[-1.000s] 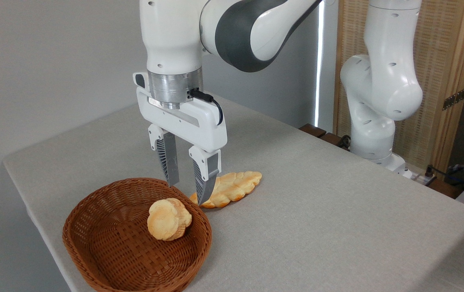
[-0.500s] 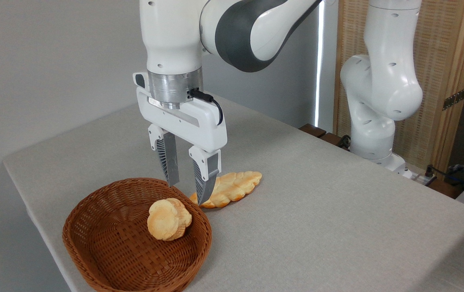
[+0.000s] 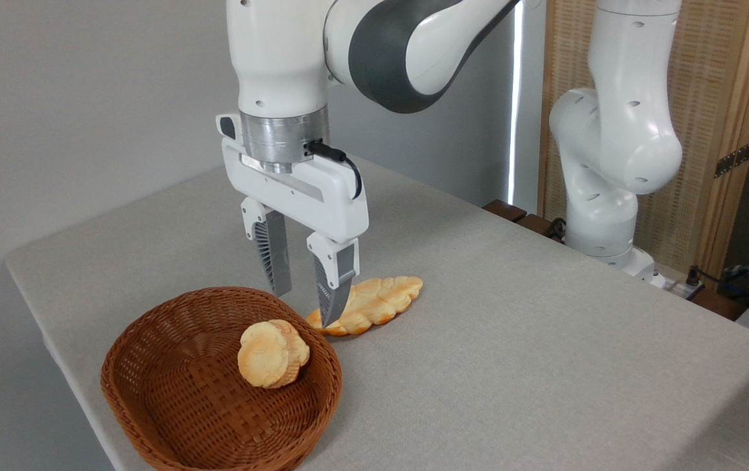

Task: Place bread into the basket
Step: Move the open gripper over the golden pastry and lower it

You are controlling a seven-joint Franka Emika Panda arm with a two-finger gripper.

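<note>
Bread [image 3: 374,302] lies on table [image 3: 511,340] beside basket [image 3: 152,366], tool [image 3: 305,307] spread above.

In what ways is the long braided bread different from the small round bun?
The braided bread is long with tapered ends; the round bun is short and lumpy. The bread lies flat on the table, outside the basket; the bun leans on edge inside it. The gripper partly hides the bread's near end; the bun is fully visible. Both are golden with browned patches.

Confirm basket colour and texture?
Reddish-brown woven wicker basket, clearest in the fixed camera view.
</note>
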